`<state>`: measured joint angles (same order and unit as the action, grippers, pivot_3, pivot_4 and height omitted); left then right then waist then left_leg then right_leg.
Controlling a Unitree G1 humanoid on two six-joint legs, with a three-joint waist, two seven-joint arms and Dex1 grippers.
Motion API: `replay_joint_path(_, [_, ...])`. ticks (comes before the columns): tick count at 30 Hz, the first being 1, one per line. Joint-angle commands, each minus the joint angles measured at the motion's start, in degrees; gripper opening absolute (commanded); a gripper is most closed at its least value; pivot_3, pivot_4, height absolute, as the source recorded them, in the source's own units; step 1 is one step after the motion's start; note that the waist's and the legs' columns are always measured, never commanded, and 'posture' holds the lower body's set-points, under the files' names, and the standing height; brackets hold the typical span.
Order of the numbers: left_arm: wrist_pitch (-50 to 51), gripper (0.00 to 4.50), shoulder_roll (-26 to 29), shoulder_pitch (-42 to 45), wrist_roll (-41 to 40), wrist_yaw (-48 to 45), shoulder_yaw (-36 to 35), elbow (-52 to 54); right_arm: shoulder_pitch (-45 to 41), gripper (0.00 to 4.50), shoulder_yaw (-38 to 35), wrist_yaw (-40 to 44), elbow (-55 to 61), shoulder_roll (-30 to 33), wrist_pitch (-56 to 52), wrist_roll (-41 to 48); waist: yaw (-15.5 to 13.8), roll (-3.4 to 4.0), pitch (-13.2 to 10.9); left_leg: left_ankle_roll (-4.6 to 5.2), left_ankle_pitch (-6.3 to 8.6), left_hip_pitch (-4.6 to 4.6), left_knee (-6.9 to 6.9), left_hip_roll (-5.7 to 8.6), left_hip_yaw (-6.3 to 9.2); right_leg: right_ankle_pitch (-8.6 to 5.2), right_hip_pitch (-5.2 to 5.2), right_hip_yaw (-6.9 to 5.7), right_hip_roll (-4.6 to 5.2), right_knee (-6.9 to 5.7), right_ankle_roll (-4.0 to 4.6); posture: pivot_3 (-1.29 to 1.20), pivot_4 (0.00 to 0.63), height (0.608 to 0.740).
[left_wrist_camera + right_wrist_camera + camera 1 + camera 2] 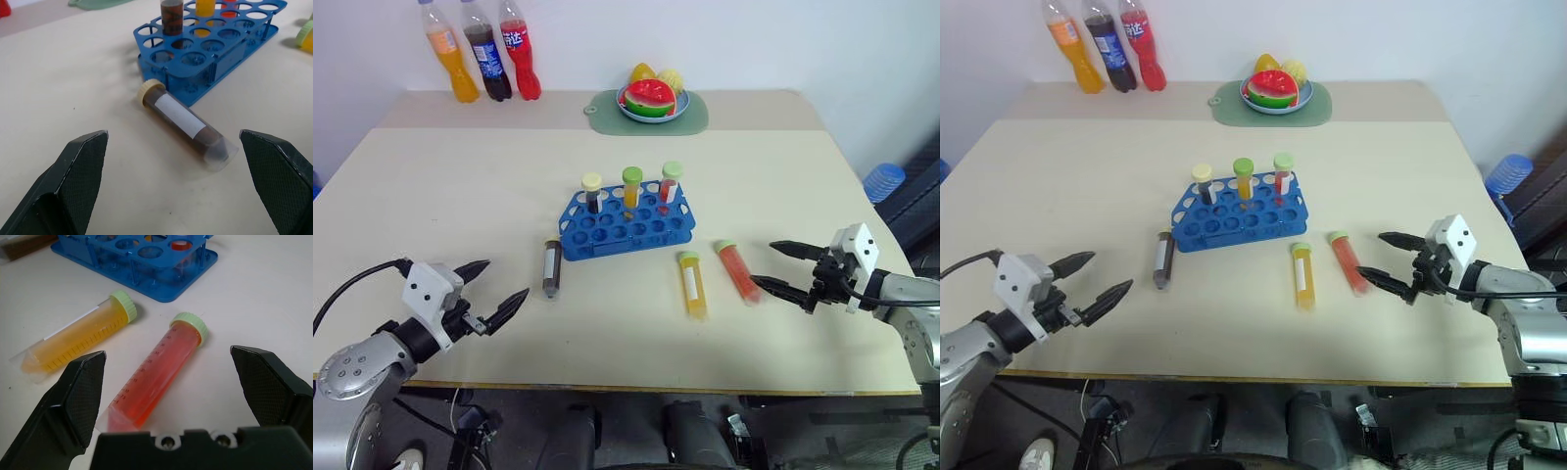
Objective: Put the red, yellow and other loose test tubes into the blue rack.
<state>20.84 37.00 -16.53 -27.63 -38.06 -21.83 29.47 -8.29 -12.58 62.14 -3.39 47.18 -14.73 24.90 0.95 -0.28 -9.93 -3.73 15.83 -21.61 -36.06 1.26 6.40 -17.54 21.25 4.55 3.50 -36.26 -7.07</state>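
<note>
The red tube (pixel 739 271) and yellow tube (pixel 692 283) lie flat on the table (pixel 460 186) just in front of the blue rack (pixel 625 225), the red one near the right gripper (pixel 781 267), whose fingers are spread and empty. A brown tube (pixel 550 267) lies left of the rack, ahead of the equally wide, empty left gripper (pixel 491 288).

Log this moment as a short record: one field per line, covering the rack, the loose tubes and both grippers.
rack: blue rack mid-table, three capped tubes standing in its back row
loose tubes: brown tube lying left of the rack; yellow tube and red tube lying in front of its right end
left gripper: open, empty, facing the brown tube
right gripper: open, empty, just right of the red tube
background: three bottles and a fruit plate at the far edge
</note>
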Motion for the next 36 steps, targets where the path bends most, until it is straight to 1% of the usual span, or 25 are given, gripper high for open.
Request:
replay_joint_path(1, [-0.3, 4.46, 0.0, 0.1, 0.2, 0.6, -0.7, 1.8, -1.1, 4.5, -1.6, -0.4, 1.9, 0.0, 0.8, 0.8, 0.0, 0.0, 0.0, 0.0, 0.0, 0.0, 0.0, 0.0, 0.0, 0.0, 0.0, 0.0, 0.0, 0.0, 0.0, 0.0, 0.15, 0.74])
replay_joint_path(7, [0.0, 4.46, -0.5, 1.4, -0.2, 1.4, -0.9, 1.2, -2.0, 4.5, -1.1, -1.2, 1.5, -0.9, 2.1, 0.2, 0.0, 0.0, 0.0, 0.0, 0.0, 0.0, -0.01, 0.0, 0.0, 0.0, -0.01, 0.0, 0.0, 0.0, 0.0, 0.0, 0.15, 0.74])
replay_joint_path(16, [-0.8, 4.46, -0.9, 1.8, 0.4, 1.1, -0.6, 0.8, -3.9, 4.5, -0.4, -1.4, 2.2, -1.6, 0.2, 1.0, 0.0, 0.0, 0.0, 0.0, 0.0, 0.0, -0.02, 0.01, -0.01, 0.0, 0.0, 0.0, 0.02, -0.02, -0.01, 0.0, 0.15, 0.74])
replay_joint_path(21, [-1.6, 4.46, -0.9, 1.6, 1.2, 0.6, -0.3, 0.9, -4.0, 4.5, -0.1, -1.9, 4.0, -1.4, -1.6, 1.5, 0.0, 0.0, 0.0, 0.0, 0.0, 0.0, -0.03, 0.01, 0.0, 0.0, 0.0, 0.0, 0.03, -0.02, -0.01, 0.0, 0.15, 0.74])
replay_joint_path(23, [-2.3, 4.46, -0.7, 1.7, 1.9, 0.1, 0.5, 1.0, -4.2, 4.5, 0.1, -3.3, 6.3, -1.2, -4.1, 1.6, 0.0, 0.0, 0.0, 0.0, 0.0, 0.0, -0.03, 0.01, 0.0, 0.0, 0.0, 0.0, 0.03, -0.02, -0.01, 0.0, 0.15, 0.74])
replay_joint_path(26, [-4.0, 4.46, -0.3, 2.1, 4.0, -0.6, 2.3, 0.8, -4.8, 4.5, 1.1, -7.0, 12.0, 0.4, -14.7, 3.0, 0.0, 0.01, 0.0, 0.0, 0.0, 0.0, -0.03, 0.01, 0.0, 0.0, 0.0, 0.0, 0.01, -0.02, -0.01, 0.0, 0.15, 0.74])
replay_joint_path(28, [-4.9, 4.46, -0.2, 2.5, 5.0, -1.0, 3.4, 0.7, -6.8, 4.5, 2.7, -10.0, 16.0, 1.9, -25.0, 4.4, 0.0, 0.02, 0.0, 0.0, 0.0, 0.0, -0.02, 0.01, 0.01, 0.0, 0.02, 0.0, 0.0, -0.03, 0.0, 0.0, 0.15, 0.74])
replay_joint_path(32, [-6.1, 4.46, 0.2, 3.1, 7.0, -1.8, 5.9, 1.2, -14.8, 4.5, 6.6, -16.6, 18.9, 2.3, -45.5, 7.2, 0.0, 0.01, 0.0, 0.0, 0.0, -0.02, -0.05, 0.0, 0.04, 0.01, 0.05, 0.02, 0.0, -0.04, 0.02, 0.0, 0.15, 0.74])
replay_joint_path(33, [-6.4, 4.46, 0.3, 3.2, 7.4, -2.0, 6.5, 1.4, -17.0, 4.5, 8.2, -18.4, 19.0, 2.4, -50.0, 6.8, 0.0, 0.01, 0.0, 0.0, 0.0, -0.03, -0.05, 0.01, 0.03, 0.01, 0.06, 0.02, 0.0, -0.04, 0.02, 0.0, 0.15, 0.74])
replay_joint_path(36, [-7.4, 4.46, 0.4, 3.7, 7.8, -2.8, 7.9, 2.1, -22.8, 4.5, 12.1, -20.6, 18.6, 2.3, -59.3, 7.0, -0.1, 0.01, 0.0, 0.0, 0.0, -0.17, -0.04, 0.01, 0.03, 0.01, 0.18, 0.0, 0.01, -0.02, 0.02, 0.0, 0.15, 0.74])
